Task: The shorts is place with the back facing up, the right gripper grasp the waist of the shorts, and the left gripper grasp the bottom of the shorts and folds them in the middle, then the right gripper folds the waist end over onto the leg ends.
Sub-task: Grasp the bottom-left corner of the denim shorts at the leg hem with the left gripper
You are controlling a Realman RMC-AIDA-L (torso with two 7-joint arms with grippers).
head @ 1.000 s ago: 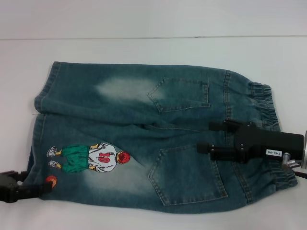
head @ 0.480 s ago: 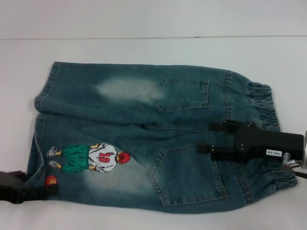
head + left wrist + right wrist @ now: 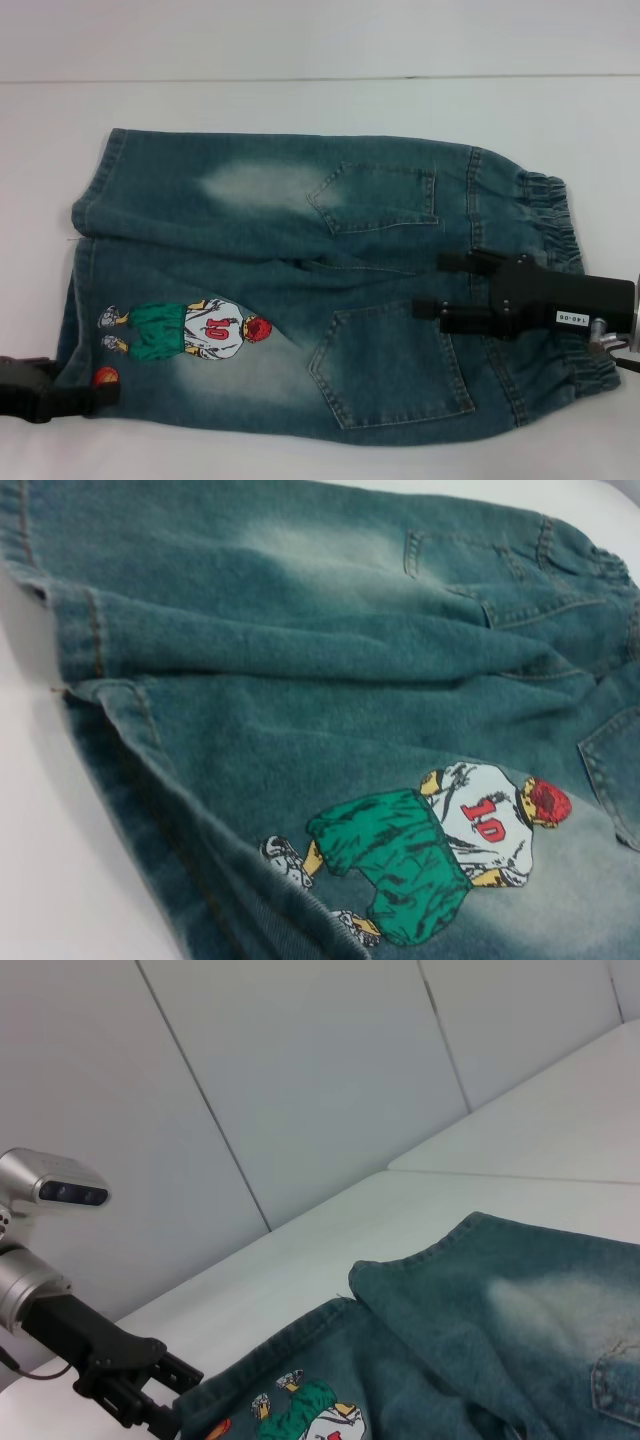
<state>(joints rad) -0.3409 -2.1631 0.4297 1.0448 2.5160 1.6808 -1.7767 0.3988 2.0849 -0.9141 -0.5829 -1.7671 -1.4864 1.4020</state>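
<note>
Shorts (image 3: 300,290) lie flat on the white counter (image 3: 320,105), back up, both back pockets showing. Waist of the shorts (image 3: 556,235), the ruffled elastic band, is on the robot's right; leg ends (image 3: 85,215) on its left. Cartoon player patch (image 3: 190,330) with the 10 sits on the near leg, close to the hem.

Right hand (image 3: 445,285) hovers over the shorts just inside the waistband, above the near back pocket (image 3: 390,365). Its two fingers point toward the leg side and are spread apart, holding nothing. Can't tell whether they touch the denim.

Left hand (image 3: 105,392) is at the near-left corner, at the bottom of the shorts (image 3: 72,330), tips right at the hem by the small orange ball print (image 3: 105,376). In the right wrist view the left hand (image 3: 165,1400) meets the hem edge there. It's almost fully open and has no cloth pinched.

Left wrist view: patch (image 3: 440,850) close up, hem edge (image 3: 110,695) slightly lifted off the counter.
</note>
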